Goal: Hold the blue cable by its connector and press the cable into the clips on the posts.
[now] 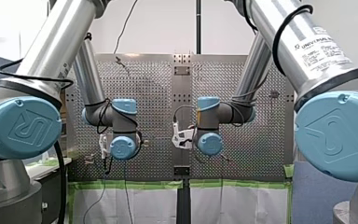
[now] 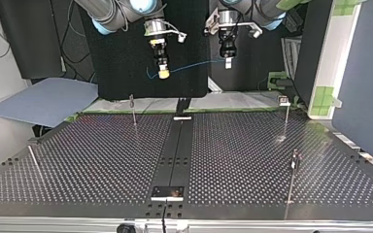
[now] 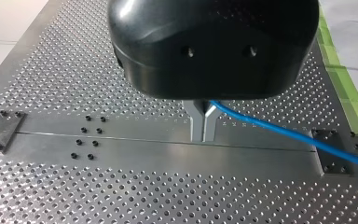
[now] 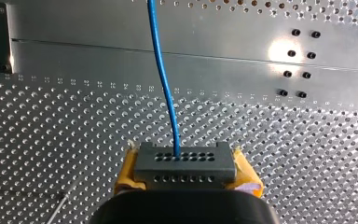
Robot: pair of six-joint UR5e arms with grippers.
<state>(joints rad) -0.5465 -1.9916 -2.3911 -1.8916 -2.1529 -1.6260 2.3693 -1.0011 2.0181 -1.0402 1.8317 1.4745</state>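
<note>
Connector (image 4: 185, 162) is pinched in right fingers (image 4: 129, 169), cable (image 4: 164, 79) run level across to left fingers (image 3: 196, 122) clamped on it, both held well above the posts (image 2: 133, 109).

— What carries everything?
— A perforated grey metal table (image 2: 102, 160), with a smooth flat metal strip (image 2: 177, 150) down its middle.
— And on it?
— Thin upright metal posts (image 2: 134, 114) stand on either side of that strip, and a small bolted plate (image 2: 167, 192) lies at one end of it.

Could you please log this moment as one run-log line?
cable: aloft, unclipped | left end effector: shut on cable | right end effector: shut on connector
</note>
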